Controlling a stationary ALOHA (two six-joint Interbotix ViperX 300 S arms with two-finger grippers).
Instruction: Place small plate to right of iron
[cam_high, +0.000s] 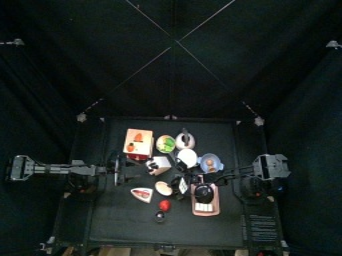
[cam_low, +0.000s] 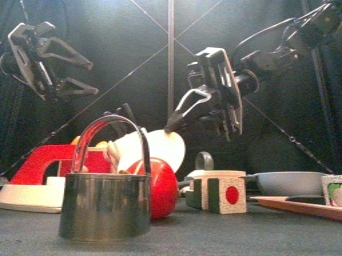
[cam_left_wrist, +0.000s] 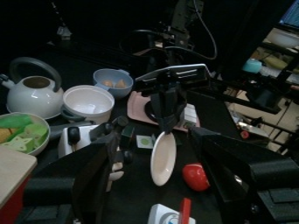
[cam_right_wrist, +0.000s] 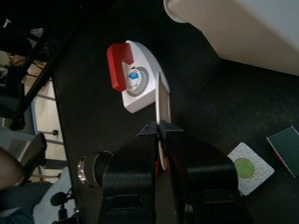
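The small plate (cam_low: 158, 148), cream-white, hangs on edge above the table with my right gripper (cam_low: 201, 115) shut on its rim. In the left wrist view the small plate (cam_left_wrist: 162, 162) stands upright under that arm. The right wrist view shows the plate (cam_right_wrist: 165, 105) as a thin edge between the jaws of my right gripper (cam_right_wrist: 163, 131), beside the iron (cam_right_wrist: 135, 77). The iron (cam_low: 47, 170), white with a red top, lies at the front left of the table. My left gripper (cam_left_wrist: 158, 142) is open and holds nothing; it hangs raised on the left (cam_low: 40, 60).
A metal pail with a handle (cam_low: 104, 205), a red apple (cam_low: 163, 188) and a green-and-white cube (cam_low: 223, 192) stand near the front. Behind are a white kettle (cam_left_wrist: 30, 87), a white bowl (cam_left_wrist: 87, 103), a pale blue dish (cam_left_wrist: 114, 80) and a pink tray (cam_high: 205, 206).
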